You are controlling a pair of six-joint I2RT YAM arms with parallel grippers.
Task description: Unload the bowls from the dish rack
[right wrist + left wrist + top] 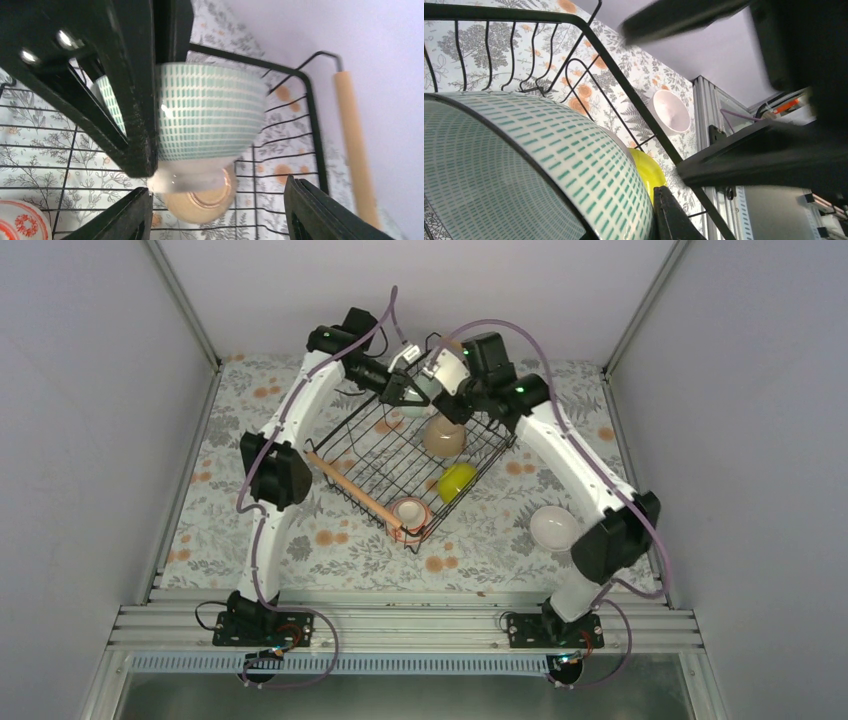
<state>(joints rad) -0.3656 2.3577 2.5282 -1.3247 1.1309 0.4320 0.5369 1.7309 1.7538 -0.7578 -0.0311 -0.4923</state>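
Note:
The black wire dish rack (385, 475) sits mid-table, one wooden handle (352, 490) on its near-left side. A pale mint bowl (210, 110) with green dashes hangs above the rack's far corner, and my left gripper (644, 225) is shut on its rim. My right gripper (220, 215) stands open just beside that bowl, with nothing between its fingers. In the rack lie a tan bowl (445, 437), a yellow-green bowl (457, 480) and a pinkish bowl (409, 515) with a red pattern inside. A white bowl (553, 528) rests on the table to the right.
The floral tablecloth (330, 550) covers the table, with grey walls on three sides. Both arms meet over the rack's far corner, close to each other. The rack's other wooden handle (352, 150) shows at the right of the right wrist view.

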